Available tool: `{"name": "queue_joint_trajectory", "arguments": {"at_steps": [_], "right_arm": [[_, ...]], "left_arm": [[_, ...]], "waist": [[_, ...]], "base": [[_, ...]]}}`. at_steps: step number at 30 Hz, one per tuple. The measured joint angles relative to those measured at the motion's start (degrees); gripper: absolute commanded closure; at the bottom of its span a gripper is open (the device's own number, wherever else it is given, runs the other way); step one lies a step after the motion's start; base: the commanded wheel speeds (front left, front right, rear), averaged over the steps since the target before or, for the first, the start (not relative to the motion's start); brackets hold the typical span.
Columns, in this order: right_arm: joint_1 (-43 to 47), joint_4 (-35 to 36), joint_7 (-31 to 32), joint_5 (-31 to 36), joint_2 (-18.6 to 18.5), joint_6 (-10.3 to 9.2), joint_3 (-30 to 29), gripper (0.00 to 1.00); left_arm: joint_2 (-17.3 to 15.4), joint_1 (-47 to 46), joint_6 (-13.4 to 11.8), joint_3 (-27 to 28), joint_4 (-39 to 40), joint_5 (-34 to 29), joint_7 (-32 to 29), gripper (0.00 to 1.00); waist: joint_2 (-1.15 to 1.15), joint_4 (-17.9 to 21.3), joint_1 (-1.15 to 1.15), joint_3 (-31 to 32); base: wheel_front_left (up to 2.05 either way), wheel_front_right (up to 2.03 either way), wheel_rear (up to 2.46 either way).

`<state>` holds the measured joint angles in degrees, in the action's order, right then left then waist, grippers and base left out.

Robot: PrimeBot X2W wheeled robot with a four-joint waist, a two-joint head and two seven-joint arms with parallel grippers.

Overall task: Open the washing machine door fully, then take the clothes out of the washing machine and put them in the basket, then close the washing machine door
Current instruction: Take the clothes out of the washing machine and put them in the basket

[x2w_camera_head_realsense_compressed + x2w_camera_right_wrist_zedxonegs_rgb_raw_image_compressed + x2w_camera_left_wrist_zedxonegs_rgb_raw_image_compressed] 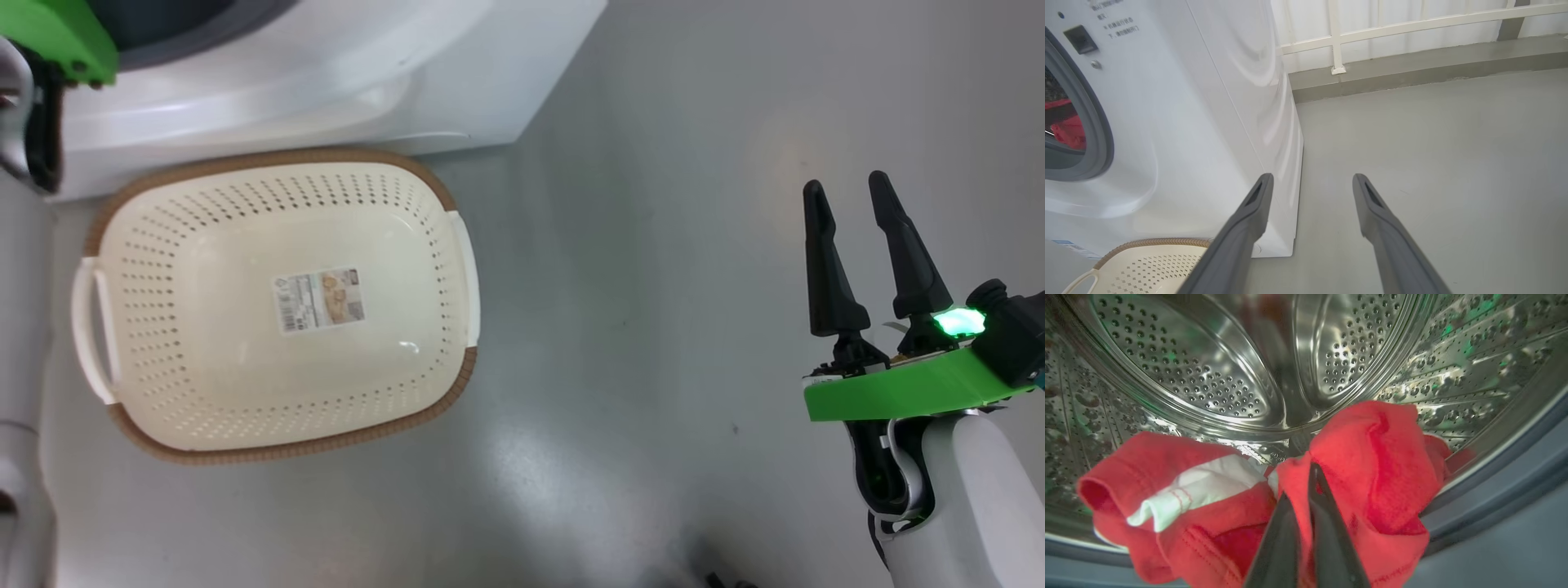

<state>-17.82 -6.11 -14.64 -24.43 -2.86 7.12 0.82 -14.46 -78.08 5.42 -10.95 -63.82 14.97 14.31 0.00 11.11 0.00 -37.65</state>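
Observation:
Inside the steel drum (1208, 375) of the washing machine (326, 73) lie the red clothes (1380, 457) with a white panel. My left gripper (1300, 482) is shut on a fold of the red fabric near the drum's front lip. The clothes (1069, 130) also show through the grey gasket (1100, 139) in the right wrist view. The cream basket (269, 157) stands empty on the floor right before the machine. My right gripper (849, 192) hangs open over bare floor, well to the right of the basket, with nothing between its fingers. The washing machine door is out of view.
Grey floor (653, 327) stretches to the right of the machine and basket. A low ledge with a white railing (1335, 41) runs along the back. My left arm's green wrist band (57, 37) sits at the machine's opening.

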Motion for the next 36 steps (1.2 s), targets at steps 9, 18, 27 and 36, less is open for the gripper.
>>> {"name": "queue_joint_trajectory", "arguments": {"at_steps": [9,18,27,36], "right_arm": [[1.8,-0.4,0.0,1.7,0.0,0.0,-1.2,0.0],[5.3,-0.8,0.0,2.9,0.0,0.0,-2.8,0.0],[7.4,-0.8,0.0,3.3,0.0,0.0,-4.0,0.0],[8.4,-0.5,0.0,3.6,0.1,0.0,-4.8,0.0]], "left_arm": [[1.8,14.8,-0.9,6.6,18.3,0.1,0.0,1.0],[5.2,28.7,-0.9,13.2,33.3,-3.8,0.0,1.0],[9.2,39.1,0.7,18.4,47.9,-6.6,0.0,1.0],[11.3,44.0,1.3,20.6,60.4,-7.4,0.0,1.0]], "waist": [[0.0,-2.3,0.0,4.5],[0.0,-4.4,0.0,9.5],[0.0,-6.4,0.0,12.9],[0.0,-7.4,-0.01,13.4]], "base": [[0.0,0.0,0.0],[0.0,0.0,0.0],[0.0,0.0,0.0],[0.0,0.0,0.0]]}}
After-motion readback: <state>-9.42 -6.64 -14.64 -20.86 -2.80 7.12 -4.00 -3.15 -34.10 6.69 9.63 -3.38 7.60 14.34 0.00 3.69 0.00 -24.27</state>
